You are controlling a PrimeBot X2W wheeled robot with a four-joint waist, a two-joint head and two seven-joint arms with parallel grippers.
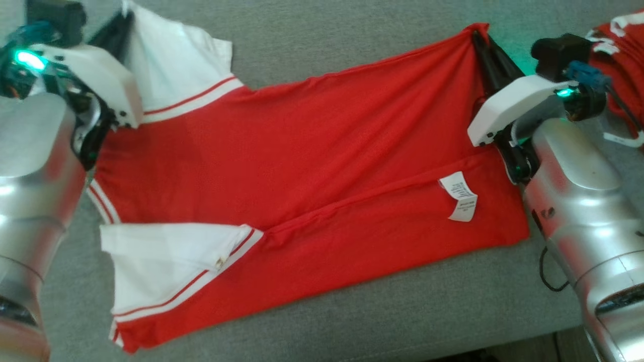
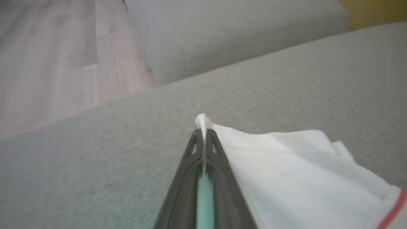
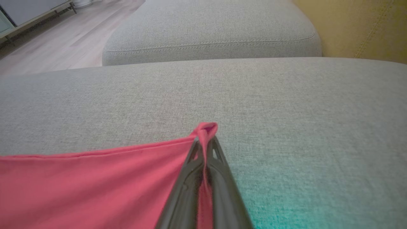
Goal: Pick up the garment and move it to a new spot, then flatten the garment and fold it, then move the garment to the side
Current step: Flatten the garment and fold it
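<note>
Garment [image 1: 312, 166], red with white, red-striped sleeves, spread out across grey sofa cushion [image 1: 352, 311], lengthwise fold line running along its middle, white care label [image 1: 460, 196] showing near right end. White sleeve corner pinched between pressed-together fingers of left gripper [image 2: 203, 135], at far left edge. Red hem corner pinched likewise by right gripper [image 3: 206, 140], at far right edge. Second red item [image 1: 621, 45] lying beyond right arm. Wood floor [image 2: 47, 57] past cushion

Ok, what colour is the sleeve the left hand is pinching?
The sleeve is white with a thin red stripe; head view shows it best.
</note>
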